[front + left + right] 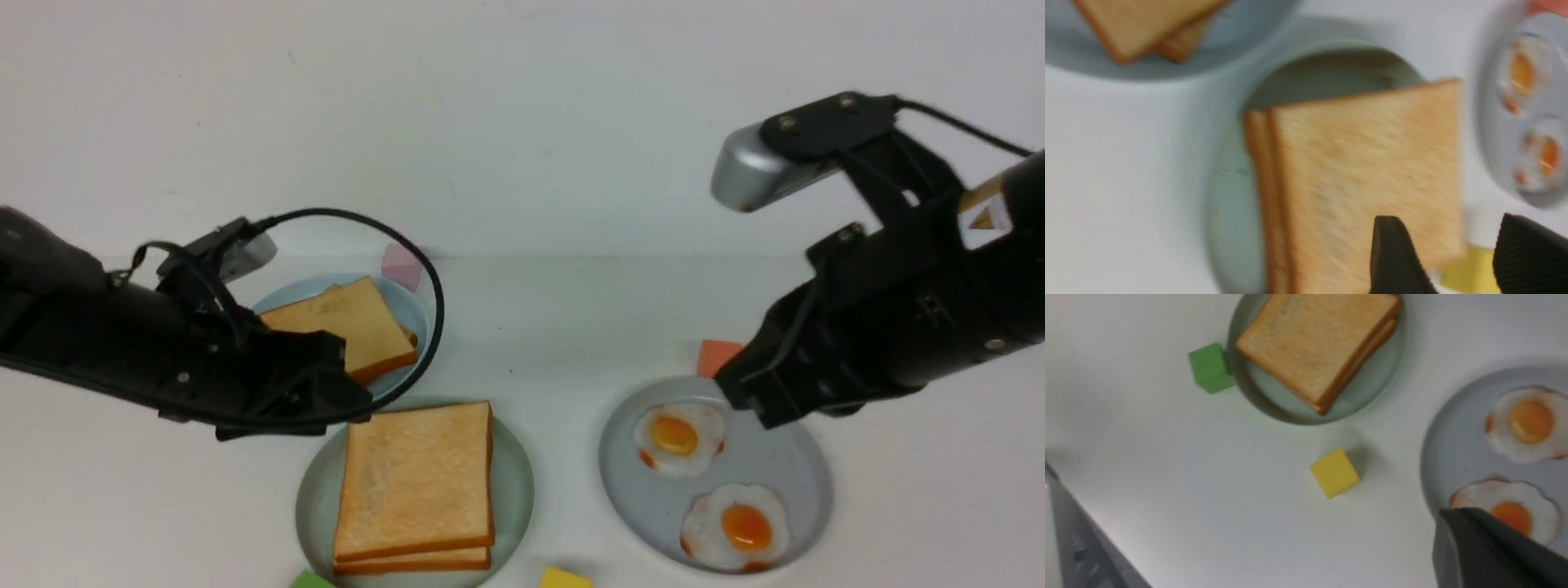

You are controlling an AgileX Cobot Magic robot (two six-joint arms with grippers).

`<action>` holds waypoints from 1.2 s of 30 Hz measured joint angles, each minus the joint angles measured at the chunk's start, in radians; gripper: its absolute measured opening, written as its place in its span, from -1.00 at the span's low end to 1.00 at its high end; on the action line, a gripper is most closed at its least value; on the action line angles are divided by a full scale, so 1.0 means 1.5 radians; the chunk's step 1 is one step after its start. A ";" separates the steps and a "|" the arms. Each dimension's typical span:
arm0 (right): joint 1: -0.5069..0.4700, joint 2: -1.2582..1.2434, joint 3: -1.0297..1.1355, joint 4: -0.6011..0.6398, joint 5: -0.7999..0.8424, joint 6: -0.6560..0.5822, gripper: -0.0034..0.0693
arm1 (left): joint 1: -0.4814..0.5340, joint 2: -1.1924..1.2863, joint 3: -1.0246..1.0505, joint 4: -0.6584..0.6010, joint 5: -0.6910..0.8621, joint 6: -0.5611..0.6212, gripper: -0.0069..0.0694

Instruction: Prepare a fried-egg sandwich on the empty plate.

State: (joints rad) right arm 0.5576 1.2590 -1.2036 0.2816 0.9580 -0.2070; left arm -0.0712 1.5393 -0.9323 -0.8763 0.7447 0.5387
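Note:
The pale mint-green plate (pixel 516 482) sits at the front centre and holds two square golden toast slices (pixel 416 478) stacked one on the other. What lies between them is hidden. My left gripper (pixel 351 398) hovers at the plate's far left rim. In the left wrist view it (pixel 1449 222) stands open over the top slice's (pixel 1355 163) edge, gripping nothing. My right gripper (pixel 755 408) hangs above the far edge of the grey-blue plate (pixel 784 469). It (pixel 1449 518) is shut with nothing in it.
Two fried eggs (pixel 678 437) (pixel 736 527) lie on the grey-blue plate. A light-blue plate (pixel 300 289) behind the left gripper carries more toast (pixel 347 322). Small cubes lie about: green (pixel 1210 367), yellow (pixel 1335 472), orange (pixel 718 357), pink (pixel 402 265).

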 joint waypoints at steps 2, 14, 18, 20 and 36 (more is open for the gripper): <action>0.000 -0.036 0.026 -0.010 -0.023 0.006 -0.94 | 0.000 -0.022 -0.001 -0.019 0.043 0.001 0.02; 0.000 -0.393 0.373 -0.019 -0.292 0.010 -0.93 | 0.000 -0.293 0.011 0.083 0.130 -0.075 -0.81; 0.000 -0.500 0.472 -0.019 -0.396 0.011 -0.93 | 0.000 -0.429 0.071 0.199 0.157 -0.182 -0.85; 0.000 -0.537 0.507 -0.018 -0.431 0.012 -0.93 | 0.000 -0.492 0.111 0.242 0.166 -0.228 -0.85; 0.000 -0.606 0.588 -0.018 -0.469 0.012 -0.91 | 0.000 -0.788 0.196 0.437 0.236 -0.374 -0.85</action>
State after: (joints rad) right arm 0.5573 0.3507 -0.3214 0.2548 0.2541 -0.1888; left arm -0.0716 0.3574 -0.6379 -0.2211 1.0984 -0.0216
